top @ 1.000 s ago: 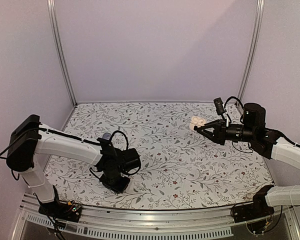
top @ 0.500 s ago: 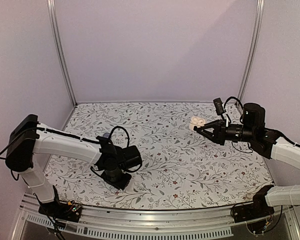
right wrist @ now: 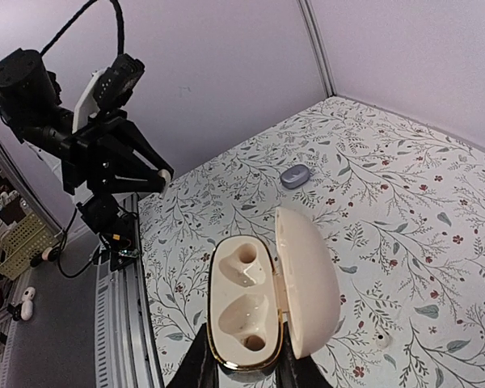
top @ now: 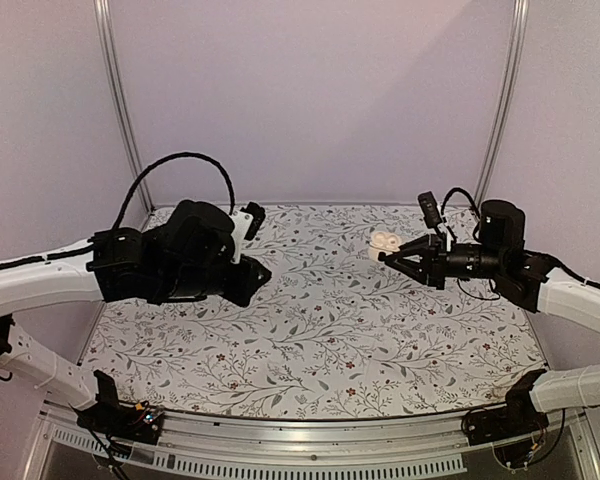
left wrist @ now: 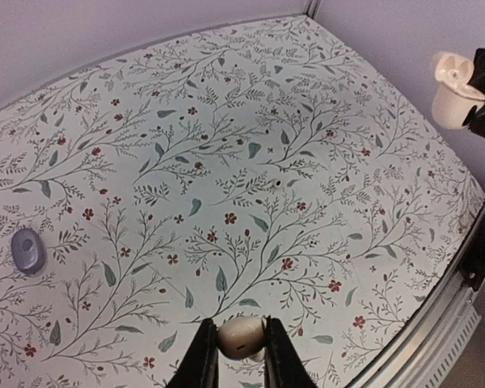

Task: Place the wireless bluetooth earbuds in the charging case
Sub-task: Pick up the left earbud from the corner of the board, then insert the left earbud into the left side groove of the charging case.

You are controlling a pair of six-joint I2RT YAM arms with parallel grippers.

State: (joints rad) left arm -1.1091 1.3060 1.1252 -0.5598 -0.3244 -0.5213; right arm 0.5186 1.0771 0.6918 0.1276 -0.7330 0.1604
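Our left tool (left wrist: pixel 241 330) pinches a white earbud (left wrist: pixel 242 339) above the tabletop (left wrist: pixel 226 162); our right tool (right wrist: pixel 246 352) clamps the case (right wrist: pixel 241 299), lid open, aloft at the far right, well apart from it.

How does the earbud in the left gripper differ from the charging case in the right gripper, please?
The earbud is a small, plain rounded piece; the charging case is clearly bigger and hinged open, with two empty sockets. The earbud looks white, while the charging case is cream with a gold rim. Both are held aloft, one in the left gripper, the other in the right gripper.
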